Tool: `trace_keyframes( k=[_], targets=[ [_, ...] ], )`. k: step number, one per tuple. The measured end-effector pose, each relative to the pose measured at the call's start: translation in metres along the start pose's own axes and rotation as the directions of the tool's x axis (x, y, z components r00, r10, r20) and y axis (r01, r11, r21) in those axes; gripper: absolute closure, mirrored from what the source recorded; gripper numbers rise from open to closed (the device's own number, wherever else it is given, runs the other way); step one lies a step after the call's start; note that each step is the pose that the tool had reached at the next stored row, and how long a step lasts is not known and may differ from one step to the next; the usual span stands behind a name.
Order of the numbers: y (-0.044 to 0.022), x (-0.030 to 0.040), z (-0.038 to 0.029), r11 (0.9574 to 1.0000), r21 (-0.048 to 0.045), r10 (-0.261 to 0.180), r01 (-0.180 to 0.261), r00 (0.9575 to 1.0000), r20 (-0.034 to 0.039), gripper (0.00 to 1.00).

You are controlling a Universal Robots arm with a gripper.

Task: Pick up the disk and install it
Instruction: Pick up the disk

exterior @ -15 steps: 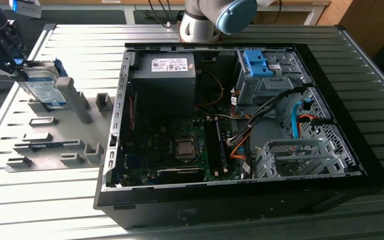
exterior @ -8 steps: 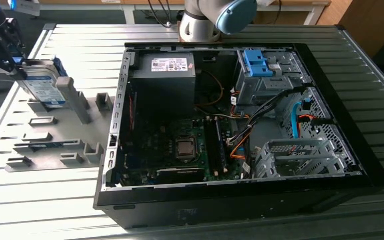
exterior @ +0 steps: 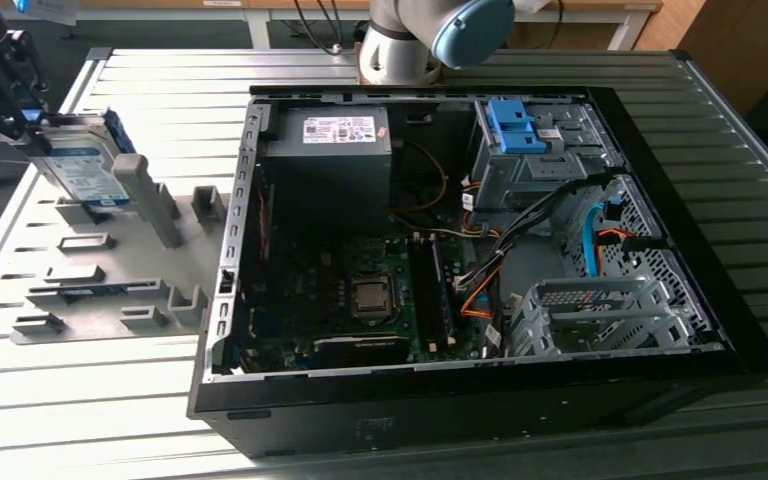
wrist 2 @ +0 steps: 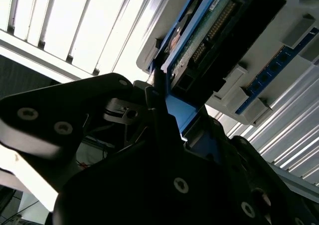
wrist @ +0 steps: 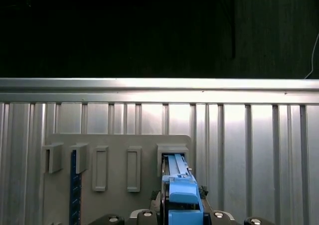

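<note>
The disk (exterior: 84,165), silver with a white-and-blue label and a blue frame, stands on edge at the far end of the grey holder plate (exterior: 117,270), on the exterior view's left. My gripper (exterior: 13,95) is at its upper edge. In the second wrist view the black fingers (wrist 2: 157,93) close on the blue frame of the disk (wrist 2: 209,36), whose circuit-board side shows. In the first wrist view the disk's blue edge (wrist: 180,192) runs from the gripper (wrist: 179,217) toward a slot block. I cannot tell whether its lower edge still sits in the slot.
An open computer case (exterior: 704,300) lies on the slatted metal table (exterior: 758,150), with a blue bracket (exterior: 518,125) in the drive bay, a metal drive cage (exterior: 598,310) and a power supply (exterior: 331,150). The holder plate carries several slot blocks and a tall grey post (exterior: 144,195).
</note>
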State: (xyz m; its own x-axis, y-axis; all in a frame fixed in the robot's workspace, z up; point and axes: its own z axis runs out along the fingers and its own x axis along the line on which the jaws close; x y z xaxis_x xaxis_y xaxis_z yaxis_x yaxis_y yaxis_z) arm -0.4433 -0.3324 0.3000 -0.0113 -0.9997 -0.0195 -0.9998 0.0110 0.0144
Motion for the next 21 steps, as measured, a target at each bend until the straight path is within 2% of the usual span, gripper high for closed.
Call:
trace_keyframes(
  k=[4, 15, 21],
  targets=[
    [0.0000, 0.0000, -0.0031, 1.0000, 0.0002, 0.000, 0.000, 1.0000, 0.0000, 0.63],
    [0.0001, -0.0001, -0.0044, 1.0000, -0.0001, 0.000, 0.000, 1.0000, -0.0001, 0.63],
    [0.0001, -0.0001, -0.0081, 1.0000, -0.0001, 0.000, 0.000, 1.0000, 0.0000, 0.63]
  ],
)
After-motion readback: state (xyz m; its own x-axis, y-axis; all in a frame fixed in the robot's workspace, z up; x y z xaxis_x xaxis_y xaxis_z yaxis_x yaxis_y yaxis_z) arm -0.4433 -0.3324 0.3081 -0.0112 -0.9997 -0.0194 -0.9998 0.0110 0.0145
